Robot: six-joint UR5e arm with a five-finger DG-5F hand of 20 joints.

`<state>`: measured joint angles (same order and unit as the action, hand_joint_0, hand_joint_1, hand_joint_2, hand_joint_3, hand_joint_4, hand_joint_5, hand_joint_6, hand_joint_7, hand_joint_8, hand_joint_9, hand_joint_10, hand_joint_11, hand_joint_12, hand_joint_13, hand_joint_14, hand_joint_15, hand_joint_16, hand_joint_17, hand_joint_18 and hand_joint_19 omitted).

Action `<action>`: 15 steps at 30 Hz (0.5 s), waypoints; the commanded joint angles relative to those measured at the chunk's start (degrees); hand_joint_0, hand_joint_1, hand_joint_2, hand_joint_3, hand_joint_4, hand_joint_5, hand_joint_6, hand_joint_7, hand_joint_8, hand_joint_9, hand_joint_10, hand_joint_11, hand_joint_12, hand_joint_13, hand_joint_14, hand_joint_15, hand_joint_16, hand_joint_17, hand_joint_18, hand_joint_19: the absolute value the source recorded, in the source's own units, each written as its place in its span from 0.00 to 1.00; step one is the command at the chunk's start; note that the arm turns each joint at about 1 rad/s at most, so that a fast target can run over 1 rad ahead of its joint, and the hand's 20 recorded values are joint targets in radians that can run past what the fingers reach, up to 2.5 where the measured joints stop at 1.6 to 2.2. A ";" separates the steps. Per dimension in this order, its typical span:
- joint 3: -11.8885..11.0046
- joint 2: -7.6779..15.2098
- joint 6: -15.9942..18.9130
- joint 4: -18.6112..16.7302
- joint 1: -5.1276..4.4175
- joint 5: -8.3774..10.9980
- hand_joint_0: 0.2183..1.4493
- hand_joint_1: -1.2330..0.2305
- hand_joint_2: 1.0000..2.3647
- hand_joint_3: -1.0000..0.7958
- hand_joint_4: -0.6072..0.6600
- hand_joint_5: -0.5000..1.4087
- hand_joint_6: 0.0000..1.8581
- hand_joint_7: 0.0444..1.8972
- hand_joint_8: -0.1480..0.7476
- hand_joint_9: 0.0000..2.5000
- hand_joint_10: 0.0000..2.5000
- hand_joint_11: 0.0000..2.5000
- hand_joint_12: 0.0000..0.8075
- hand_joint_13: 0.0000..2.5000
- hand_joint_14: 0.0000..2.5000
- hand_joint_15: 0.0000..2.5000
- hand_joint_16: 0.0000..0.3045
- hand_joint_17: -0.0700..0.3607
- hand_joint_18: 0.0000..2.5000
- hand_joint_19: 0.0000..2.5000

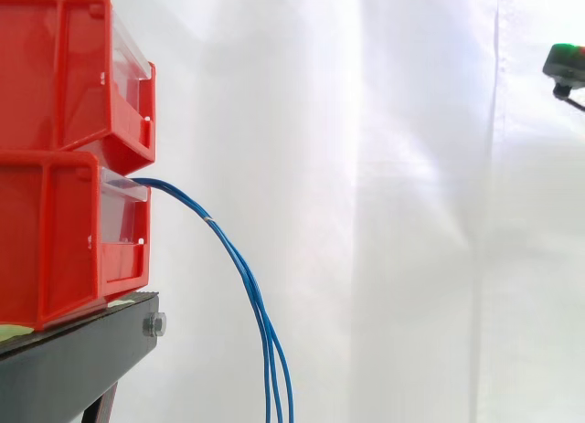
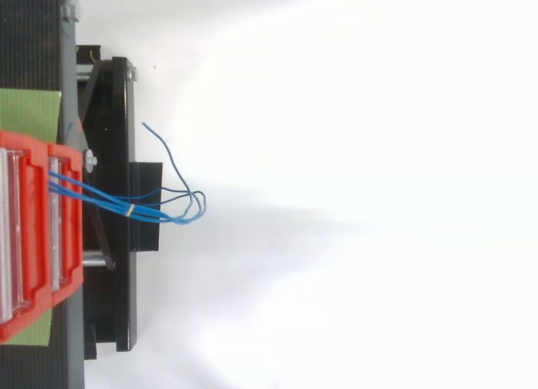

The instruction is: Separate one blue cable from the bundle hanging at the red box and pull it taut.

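Two red bins [image 1: 64, 76] sit stacked on one black stand [image 1: 73, 359]. From the lower bin [image 1: 55, 240] a bundle of blue cables [image 1: 247, 277], seemingly three strands, droops past the stand's front, bound by one pale band [image 2: 128, 211]. The hand [image 1: 567, 65] sits at the upper right edge, well apart from the cables; whether it is open or closed cannot be told.

The side camera sits close and level with the red bins [image 1: 55, 231], looking across their fronts to the white curtain [image 1: 393, 213]. The bins and the black stand [image 1: 73, 364] are at its left edge. The top camera looks straight down from farther off, with the bins again at left. Both views share the bin fronts, the stand's edge and the blue cables [image 2: 118, 207].
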<state>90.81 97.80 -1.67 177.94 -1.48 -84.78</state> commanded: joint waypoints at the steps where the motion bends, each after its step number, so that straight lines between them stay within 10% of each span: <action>1: 0.07 1.61 0.09 -0.58 -0.37 0.23 0.28 0.45 0.00 0.28 0.69 0.16 0.27 0.45 0.48 0.29 0.01 0.18 0.42 0.23 0.00 0.12 0.14 0.38 0.19 0.18; 15: -0.11 11.89 4.22 -8.40 -1.86 5.07 0.28 0.45 0.00 0.28 0.70 0.16 0.27 0.45 0.48 0.29 0.01 0.19 0.42 0.24 0.00 0.13 0.14 0.38 0.19 0.19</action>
<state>90.76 107.43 1.51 171.58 -3.06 -80.14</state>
